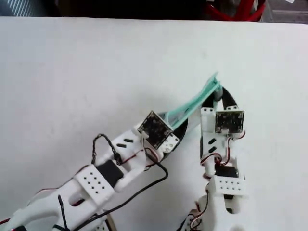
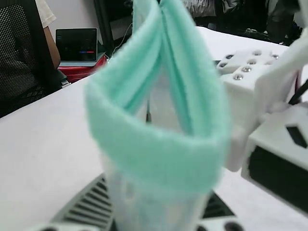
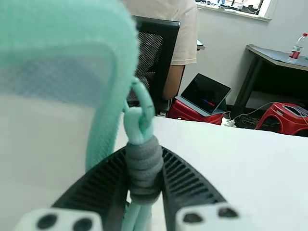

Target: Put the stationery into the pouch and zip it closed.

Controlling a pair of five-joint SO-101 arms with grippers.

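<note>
A mint-green pouch (image 1: 192,103) hangs above the white table between my two arms. My left gripper (image 1: 177,129) is shut on one end of it; in the left wrist view its pale mesh wall and mint trim (image 2: 159,144) rise from between the fingers (image 2: 86,209), and the mouth stands parted. My right gripper (image 1: 219,92) holds the other end. In the right wrist view it (image 3: 144,197) is shut on the grey zipper pull (image 3: 144,166), which hangs from a mint loop on the pouch (image 3: 62,96). What lies inside the pouch is hidden.
The white table (image 1: 72,72) spreads wide on the left and toward the back edge. A black cable (image 1: 144,187) loops off the left arm. Beyond the table stand a black chair (image 3: 154,53), a tablet (image 3: 204,94) and red stools (image 3: 284,118).
</note>
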